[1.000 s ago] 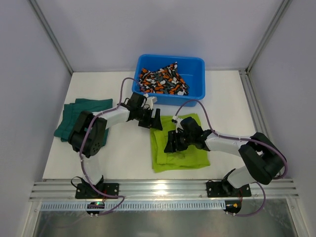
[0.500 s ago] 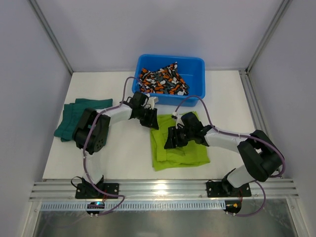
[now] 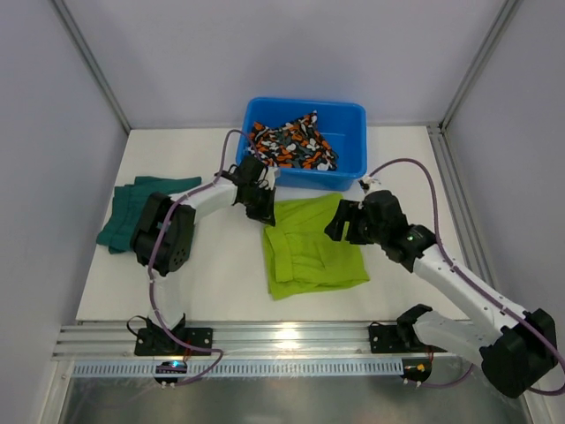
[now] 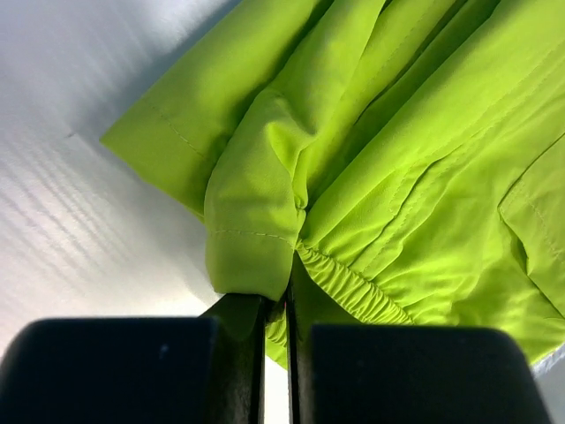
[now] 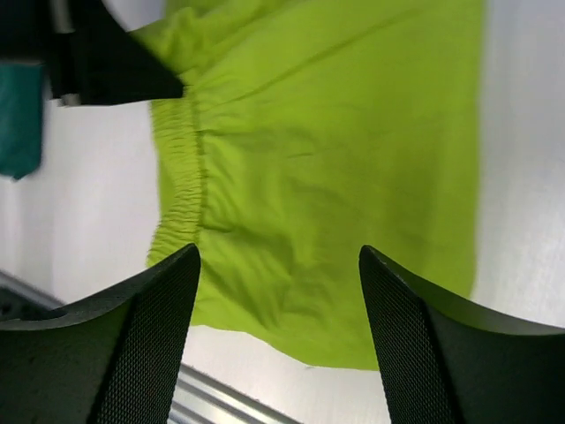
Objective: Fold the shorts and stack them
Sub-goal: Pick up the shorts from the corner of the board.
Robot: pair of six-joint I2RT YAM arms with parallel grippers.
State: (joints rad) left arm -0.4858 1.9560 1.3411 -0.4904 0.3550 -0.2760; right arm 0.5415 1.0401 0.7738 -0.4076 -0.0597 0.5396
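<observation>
The left jaws are pinched shut on a bunched fold of the lime yellow-green shorts [image 3: 311,252] at the elastic waistband corner. In the left wrist view these shorts [image 4: 397,132] gather into a ridge that runs up from between the jaws. The right jaws stand wide apart with nothing between them. Their two mesh-faced fingers [image 5: 146,340] frame the same shorts [image 5: 335,132] from above without touching the cloth.

The blue plastic tub [image 3: 353,113] serves as the landmark. Well to its left and nearer the arm bases, the dark teal-green shorts [image 3: 141,210] lie folded on the white table [image 3: 212,274]. The left arm [image 3: 207,205] reaches to a spot just in front of the tub's near left corner, where its jaws hold the top left corner of the lime yellow-green shorts. Those shorts lie spread and a little creased directly in front of the tub, just apart from its near wall. Their waistband runs down the side away from the tub's right end. Inside the tub, the camouflage-print shorts [image 3: 291,146], in orange, black, white and grey, sit crumpled in a heap towards its left half. The right arm [image 3: 441,265] holds its jaws in front of the tub's near right corner, over the upper right edge of the lime yellow-green shorts.
</observation>
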